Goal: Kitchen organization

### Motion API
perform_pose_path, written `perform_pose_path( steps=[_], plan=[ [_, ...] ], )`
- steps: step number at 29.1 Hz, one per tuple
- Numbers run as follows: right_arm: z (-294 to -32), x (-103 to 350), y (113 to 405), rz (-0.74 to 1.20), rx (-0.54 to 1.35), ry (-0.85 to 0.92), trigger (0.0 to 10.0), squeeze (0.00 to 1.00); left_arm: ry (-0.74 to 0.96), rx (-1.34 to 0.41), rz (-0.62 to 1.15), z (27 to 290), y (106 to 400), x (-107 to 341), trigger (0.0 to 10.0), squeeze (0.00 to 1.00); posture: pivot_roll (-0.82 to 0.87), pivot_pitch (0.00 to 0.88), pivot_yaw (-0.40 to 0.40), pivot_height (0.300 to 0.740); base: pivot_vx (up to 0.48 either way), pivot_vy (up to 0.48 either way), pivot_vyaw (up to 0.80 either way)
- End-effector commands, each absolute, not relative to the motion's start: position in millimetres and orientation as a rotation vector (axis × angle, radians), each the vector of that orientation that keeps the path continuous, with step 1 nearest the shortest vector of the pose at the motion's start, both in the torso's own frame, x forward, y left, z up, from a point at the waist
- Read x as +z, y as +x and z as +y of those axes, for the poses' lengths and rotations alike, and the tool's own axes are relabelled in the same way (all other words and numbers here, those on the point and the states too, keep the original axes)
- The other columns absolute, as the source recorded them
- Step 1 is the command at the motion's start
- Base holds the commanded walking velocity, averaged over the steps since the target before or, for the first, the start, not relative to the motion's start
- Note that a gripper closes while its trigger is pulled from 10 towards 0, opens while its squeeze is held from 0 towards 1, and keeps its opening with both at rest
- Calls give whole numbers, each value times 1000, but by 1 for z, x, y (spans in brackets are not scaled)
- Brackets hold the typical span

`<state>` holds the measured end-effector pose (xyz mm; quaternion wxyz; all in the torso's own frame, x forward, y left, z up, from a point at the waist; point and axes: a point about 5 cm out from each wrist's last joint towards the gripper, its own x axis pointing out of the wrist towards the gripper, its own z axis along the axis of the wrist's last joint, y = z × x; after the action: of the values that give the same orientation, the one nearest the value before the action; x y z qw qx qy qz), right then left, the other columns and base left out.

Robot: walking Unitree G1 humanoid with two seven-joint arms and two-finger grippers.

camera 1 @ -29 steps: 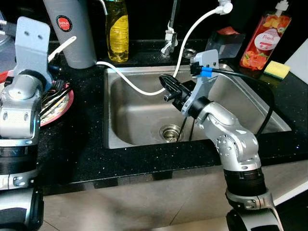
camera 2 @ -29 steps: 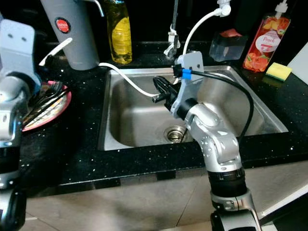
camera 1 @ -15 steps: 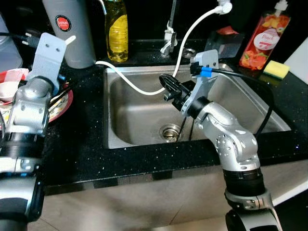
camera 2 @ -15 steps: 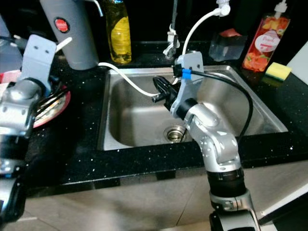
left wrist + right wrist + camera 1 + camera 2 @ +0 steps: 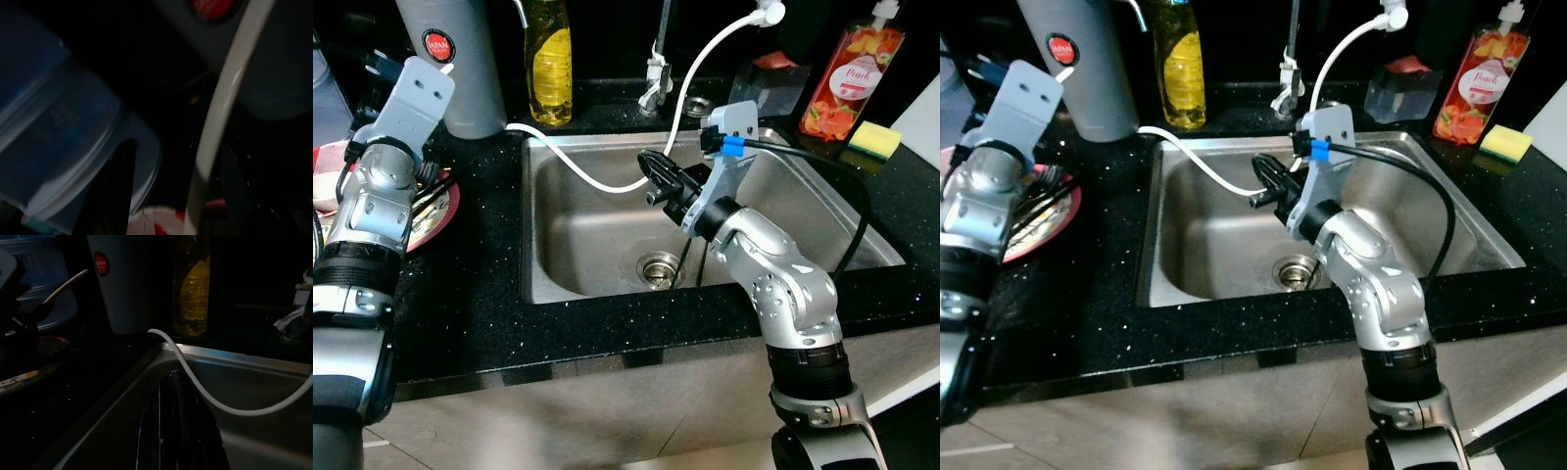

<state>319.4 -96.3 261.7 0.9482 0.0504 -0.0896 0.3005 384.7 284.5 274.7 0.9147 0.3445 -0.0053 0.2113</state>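
The left end effector (image 5: 386, 88) sits directly over the red plate (image 5: 438, 211) of cutlery on the desk (image 5: 480, 294), far nearer than the right; I cannot tell its opening. The right end effector (image 5: 656, 174) hangs closed and empty above the sink (image 5: 597, 245).

Black speckled countertop (image 5: 480, 294), red-rimmed plate (image 5: 438, 211), grey thermos (image 5: 460, 59), yellow soap bottle (image 5: 551, 64), sponge (image 5: 875, 140)

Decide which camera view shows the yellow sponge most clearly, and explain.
The left eye view shows the yellow sponge best: it lies whole and well lit on the black counter, beside the peach soap bottle. The right eye view gives it too, slightly smaller, near the edge.
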Motion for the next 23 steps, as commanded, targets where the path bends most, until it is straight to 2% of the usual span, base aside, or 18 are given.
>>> perform_pose_path(
  steps=[1,3,4,5,6,7,8,9,18,21,22,23],
  plan=[
    [-98,260,318,-172,607,109,10000,0,676,490,13,300,381,276,10000,0,79,20,-25,740,0,0,0],
    [-98,260,318,-172,607,109,10000,0,644,497,36,305,381,272,9608,0,79,20,-25,740,0,0,0],
    [-98,260,318,-173,607,110,10000,0,615,500,59,309,381,268,7137,0,78,21,-24,740,0,0,0],
    [-98,260,318,-173,607,110,10000,0,615,500,59,309,381,268,7137,0,78,21,-24,740,0,0,0],
    [-98,260,318,-173,606,110,10000,0,586,508,79,312,380,265,4863,0,78,21,-24,740,0,0,0],
    [-98,260,318,-173,604,110,10000,0,569,517,91,315,379,262,4000,0,78,22,-24,740,0,0,0],
    [-98,260,318,-173,604,110,10000,0,569,517,91,315,379,262,4000,0,78,22,-24,740,0,0,0],
    [-99,260,318,-172,603,109,10000,0,558,525,95,317,379,261,0,0,79,22,-24,740,0,0,0],
    [-98,259,318,-171,605,110,10000,0,552,520,29,314,380,269,0,0,79,23,-25,740,0,0,0],
    [-98,259,318,-170,606,109,10000,0,553,517,-61,308,380,284,0,0,81,21,-25,740,0,0,0],
    [-98,259,318,-170,606,108,10000,0,563,526,-137,304,378,296,10000,0,80,21,-24,740,0,0,0],
    [-99,259,318,-170,606,108,10000,0,571,532,-187,301,377,304,10000,0,80,21,-24,740,0,0,0]
  ],
)
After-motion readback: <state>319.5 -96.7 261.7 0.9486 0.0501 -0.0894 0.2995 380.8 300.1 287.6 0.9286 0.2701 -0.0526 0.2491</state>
